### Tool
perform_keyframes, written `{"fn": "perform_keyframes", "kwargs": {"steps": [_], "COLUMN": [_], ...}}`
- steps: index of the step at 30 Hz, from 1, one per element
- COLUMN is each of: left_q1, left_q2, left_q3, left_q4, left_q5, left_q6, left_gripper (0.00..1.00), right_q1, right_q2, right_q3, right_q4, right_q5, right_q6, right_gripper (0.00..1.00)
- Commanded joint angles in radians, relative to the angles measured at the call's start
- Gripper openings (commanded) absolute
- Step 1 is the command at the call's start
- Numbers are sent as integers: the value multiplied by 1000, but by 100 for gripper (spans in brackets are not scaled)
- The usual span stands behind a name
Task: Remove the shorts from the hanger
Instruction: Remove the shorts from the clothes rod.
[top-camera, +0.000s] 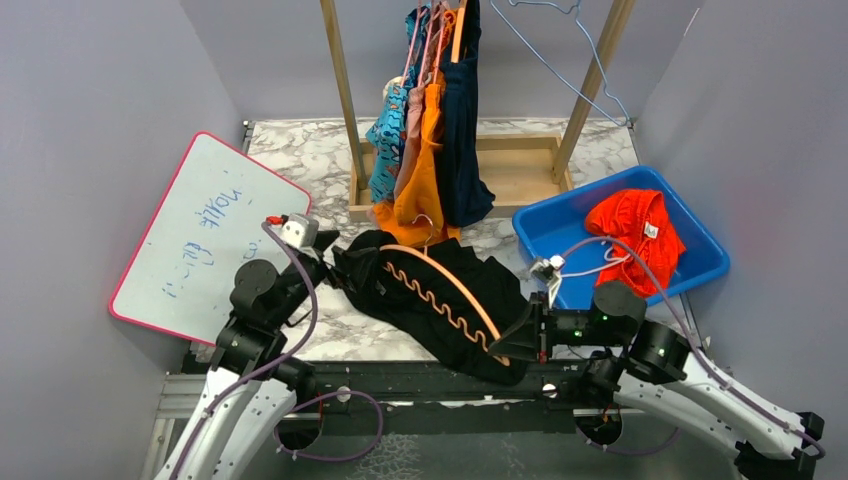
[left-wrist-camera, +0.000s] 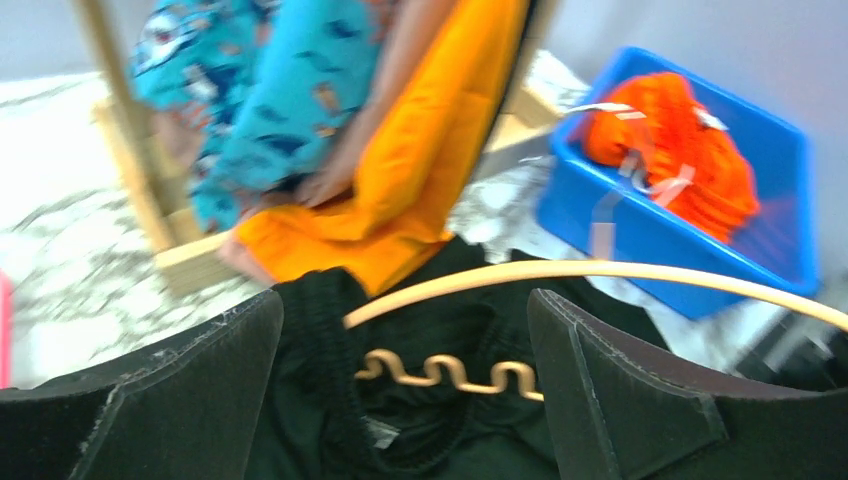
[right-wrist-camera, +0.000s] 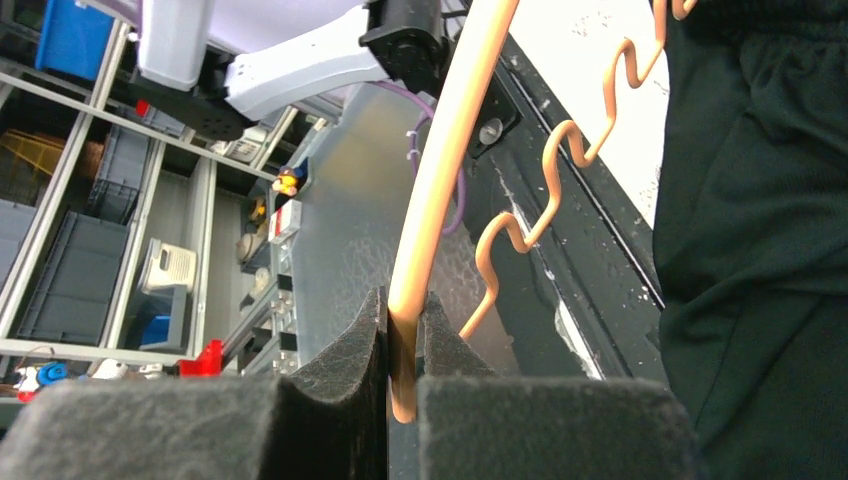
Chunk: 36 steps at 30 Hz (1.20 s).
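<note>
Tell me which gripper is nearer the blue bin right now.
Right. The right gripper, shut on the hanger, sits just off the near-left corner of the bin. The left gripper is open at the left end of the black shorts, well left of the bin.

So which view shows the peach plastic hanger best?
The top external view: nearly the whole peach plastic hanger lies across the black fabric shorts. The left wrist view shows only part of its curved arm and some waves; the right wrist view shows one end clamped in the right gripper.
</note>
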Motion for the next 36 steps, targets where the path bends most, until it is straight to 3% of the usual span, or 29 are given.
{"fn": "perform_keyframes", "kwargs": {"steps": [1,8,15,21,29,33,36], "left_q1": [2,3,3,2,3,4,3], "left_q2": [40,191,167,180,213,222,221], "left_q3": [22,64,52,45,45,45,45], "left_q4": [-138,-183,-173,-168,-149,-149,-150], "left_q5": [-369,-302,-313,-297,-203,-207,-213], "left_q6": [-28,-28,-32,-28,-18,-15,-16], "left_gripper": [93,91,91,91,91,91,91], "right_q1": [-1,-2,-1,-1,-1,-1,-1], "right_q2": [-44,-117,-239,-206,-162,-111,-109], "right_q3": [126,257,357,448,501,612,634], "right_q4": [-133,-429,-595,-627,-536,-743,-782], "right_q5": [49,151,246,190,-79,179,324], "right_q6": [-59,27,81,32,-44,-82,-87], "right_gripper": [1,1,1,1,1,1,1]}}
